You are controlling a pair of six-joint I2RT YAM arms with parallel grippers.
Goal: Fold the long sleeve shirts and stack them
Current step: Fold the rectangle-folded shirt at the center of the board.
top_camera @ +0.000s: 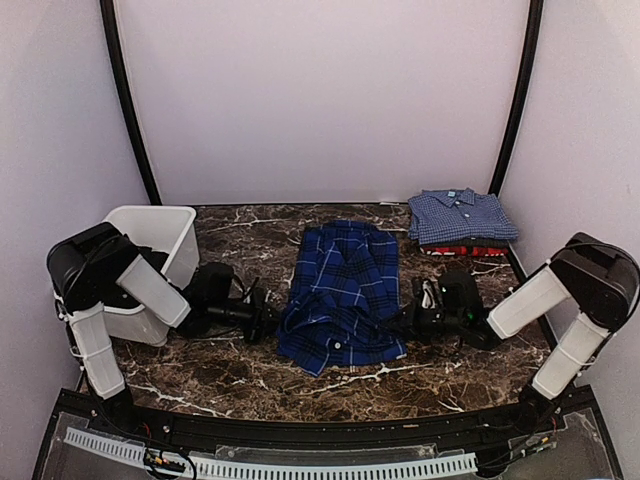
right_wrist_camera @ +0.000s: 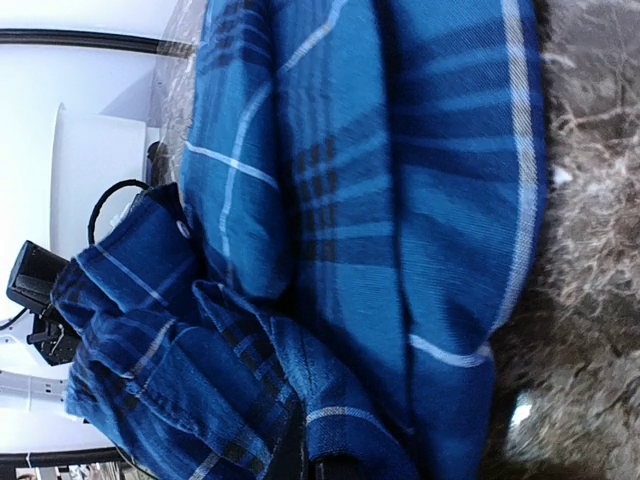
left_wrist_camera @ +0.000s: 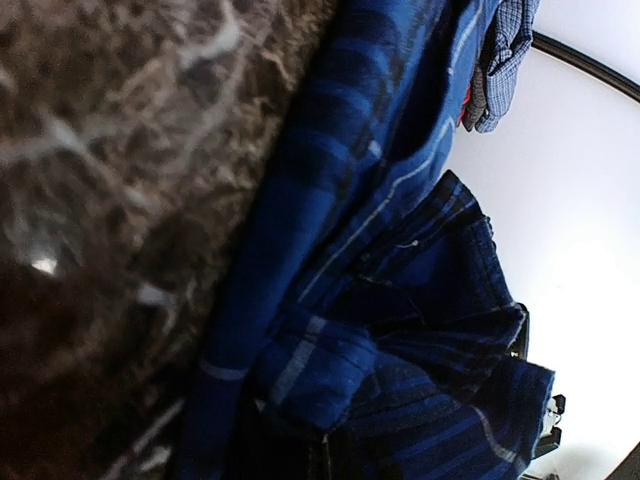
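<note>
The deep-blue plaid shirt (top_camera: pixel 340 295) lies part-folded in the middle of the table, collar toward the back. My left gripper (top_camera: pixel 268 320) is at its left edge and my right gripper (top_camera: pixel 408 322) at its right edge, both low by the near half. In the left wrist view a bunched fold of the plaid shirt (left_wrist_camera: pixel 330 370) covers the shut left gripper (left_wrist_camera: pixel 335 455). In the right wrist view a hem of the plaid shirt (right_wrist_camera: pixel 370 420) runs into the shut right gripper (right_wrist_camera: pixel 320 468). The light blue check shirt (top_camera: pixel 462 215) lies folded on the red shirt (top_camera: pixel 470 250) at the back right.
A white bin (top_camera: pixel 170 230) stands at the left edge behind the left arm. The brown marble table (top_camera: pixel 230 380) ends at a black rail along the front. Walls close in the back and both sides.
</note>
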